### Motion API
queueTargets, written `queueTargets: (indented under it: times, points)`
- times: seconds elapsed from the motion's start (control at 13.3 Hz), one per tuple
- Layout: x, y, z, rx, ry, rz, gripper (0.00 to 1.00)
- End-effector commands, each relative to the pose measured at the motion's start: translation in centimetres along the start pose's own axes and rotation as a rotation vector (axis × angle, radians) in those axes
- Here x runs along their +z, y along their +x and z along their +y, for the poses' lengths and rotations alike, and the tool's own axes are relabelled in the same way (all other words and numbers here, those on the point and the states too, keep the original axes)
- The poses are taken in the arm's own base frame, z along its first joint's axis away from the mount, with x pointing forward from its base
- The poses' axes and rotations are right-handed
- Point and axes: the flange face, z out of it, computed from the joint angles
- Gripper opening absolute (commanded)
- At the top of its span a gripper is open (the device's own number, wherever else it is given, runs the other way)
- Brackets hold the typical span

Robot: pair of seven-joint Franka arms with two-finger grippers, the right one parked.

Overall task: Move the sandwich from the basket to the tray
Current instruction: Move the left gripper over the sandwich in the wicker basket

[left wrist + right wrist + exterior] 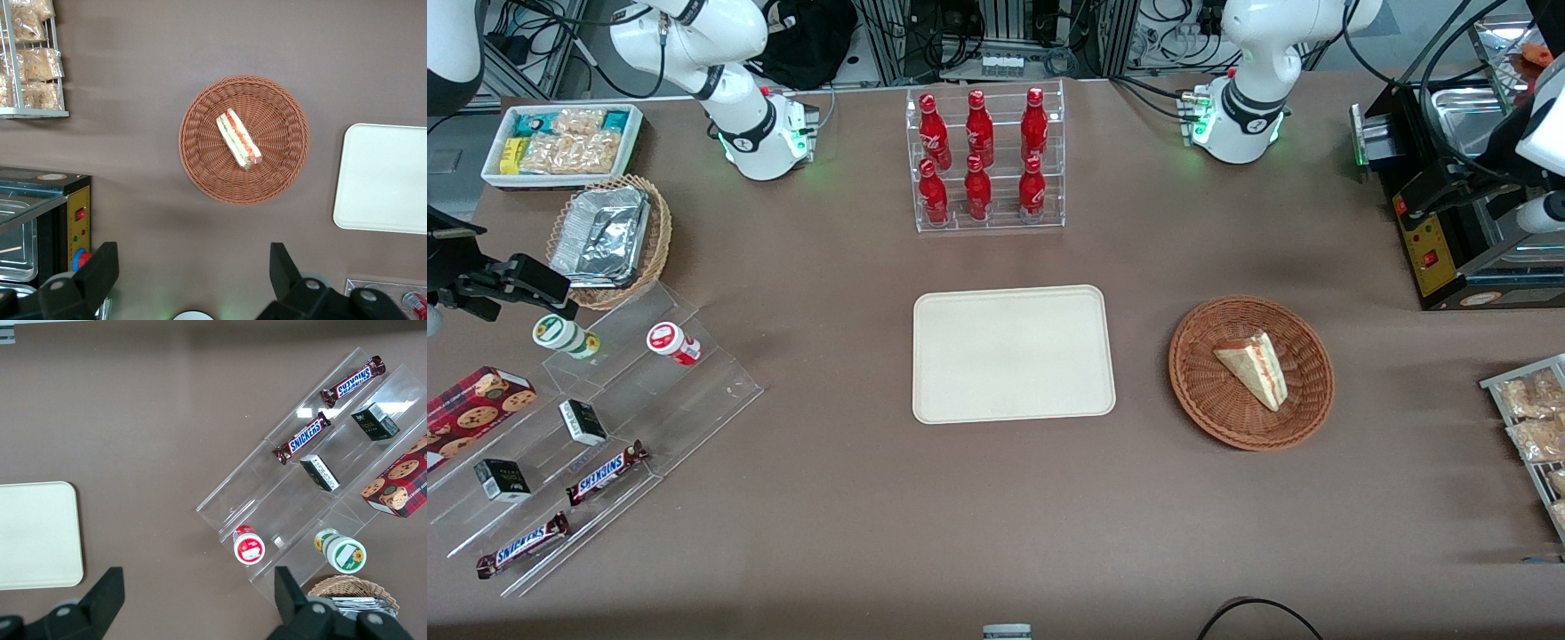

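We see the sandwich (pixel 1254 366) lying in the basket (pixel 1199 391), beside the tray (pixel 1014 352) on the desk (pixel 996 516). Farther from the front camera than the basket, our end effector (pixel 193 280) hovers above the desk, fingers (pixel 99 270) spread apart, gripping nothing.

Sandwich (pixel 1255 367): triangular wedge, pale bread, red and green filling along one edge, clear-wrapped; lies on its side in the basket, near the middle, resting on the weave.
Basket (pixel 1200 391): round, shallow, reddish-brown wicker; sits flat on the desk toward the working arm's end, beside the tray, a strip of desk between them.
Tray (pixel 1013 353): flat cream rectangle, rounded corners, low rim; at mid-desk, nothing on it.
Gripper (pixel 193 280): high above the desk beside the basket, fingers spread wide, holding nothing.
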Motion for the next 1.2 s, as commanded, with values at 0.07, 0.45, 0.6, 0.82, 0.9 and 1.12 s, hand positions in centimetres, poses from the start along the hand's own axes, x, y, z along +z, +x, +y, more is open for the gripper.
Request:
queueTargets:
  times: [0.07, 0.45, 0.6, 0.82, 0.9, 1.12]
  points:
    - [0.9, 0.0, 0.0, 0.002, 0.022, -0.055, 1.00]
    - [10.2, 2.5, 0.7, 0.010, 0.031, -0.170, 1.00]
    - [16.1, 2.6, 1.7, -0.029, 0.030, -0.134, 1.00]
    - [23.3, 2.1, 3.5, -0.209, 0.015, -0.063, 1.00]
    - [25.6, 1.8, 4.3, -0.280, 0.003, -0.032, 1.00]
    - [31.0, 0.9, 5.3, -0.515, -0.061, 0.055, 1.00]
